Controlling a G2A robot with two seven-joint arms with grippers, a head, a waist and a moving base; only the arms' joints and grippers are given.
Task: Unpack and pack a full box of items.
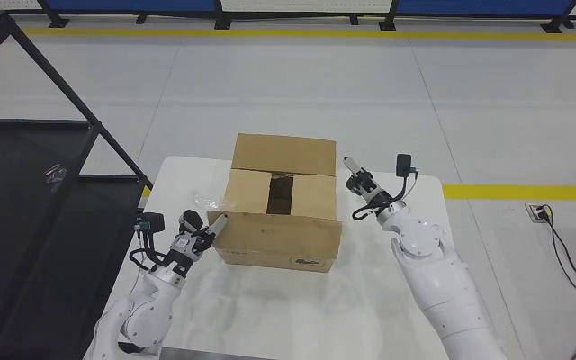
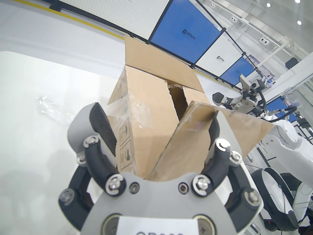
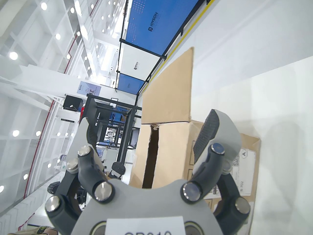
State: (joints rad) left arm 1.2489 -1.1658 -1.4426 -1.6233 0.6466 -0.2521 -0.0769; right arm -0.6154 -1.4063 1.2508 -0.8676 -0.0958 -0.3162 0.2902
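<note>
The work is at the unpacking stage, with the box [image 1: 252, 193] being opened. It sits in the middle of the white surface [image 1: 270, 306], its mouth facing up. Its long axis appears to run side to side across the robot's front.

The far flap [image 1: 283, 153] stands raised at the back. The near flap [image 2: 195, 135] is folded outward toward the robot. The two inner flaps lie almost flat over the top, leaving only a dark slit [image 1: 281, 193] between them, so nothing inside can be reached yet.

The left gripper [image 1: 200, 236] is at the box's near left corner. Its fingers [image 2: 102, 123] are spread wide, with the edge of the near flap lying between them against one pad, not clamped. The right gripper [image 1: 354, 175] is just beside the box's right end, its fingers [image 3: 207, 133] also apart and holding nothing.

A scrap of clear film [image 1: 207, 200] lies on the surface near the left corner.

The next move probably calls for catching an inner flap along the slit and swinging it outward. That means getting a fingertip under thin, flat cardboard without shoving the box.
</note>
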